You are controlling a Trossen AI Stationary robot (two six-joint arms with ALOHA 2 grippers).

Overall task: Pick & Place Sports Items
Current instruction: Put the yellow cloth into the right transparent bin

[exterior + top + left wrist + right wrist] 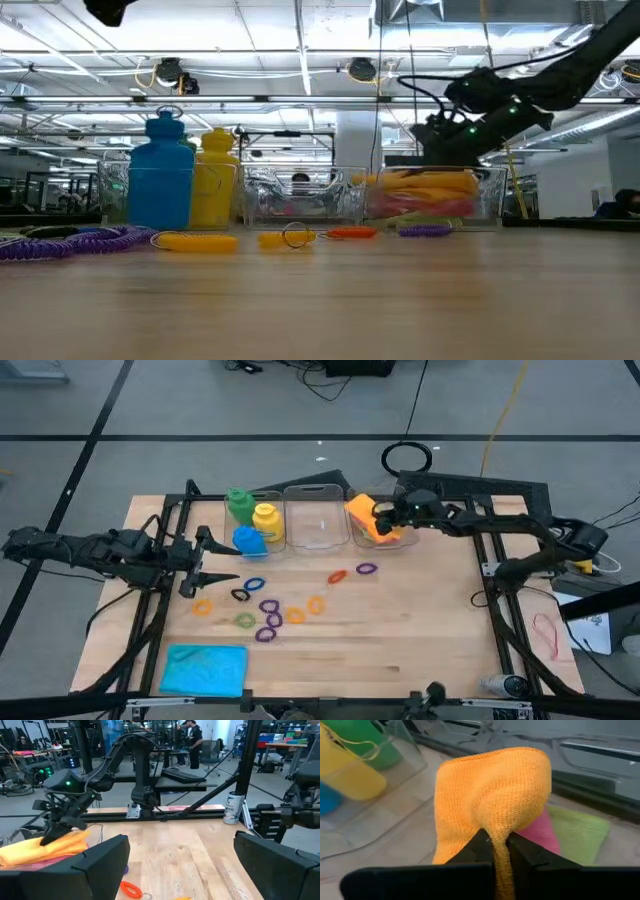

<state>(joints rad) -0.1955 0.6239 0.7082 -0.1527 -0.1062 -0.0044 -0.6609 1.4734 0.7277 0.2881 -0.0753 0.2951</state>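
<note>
High view shows you the right gripper (383, 517), upper centre-right, pinching a folded orange cloth (362, 518) over the right clear plastic bin (398, 541). At middle left, your left gripper (205, 560) hangs open and empty beside the blue plastic bottle (249, 541). Low view puts the orange cloth (425, 183) in that bin. Right wrist view shows closed fingers (477, 849) clamping the orange cloth (492, 795) above pink (542, 834) and green cloths (580, 832).

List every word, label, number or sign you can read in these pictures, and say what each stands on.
None can be read.
White can at the table's edge: its label is too blurred to read.
Bottles, cloths and bins: no print shows.
</note>
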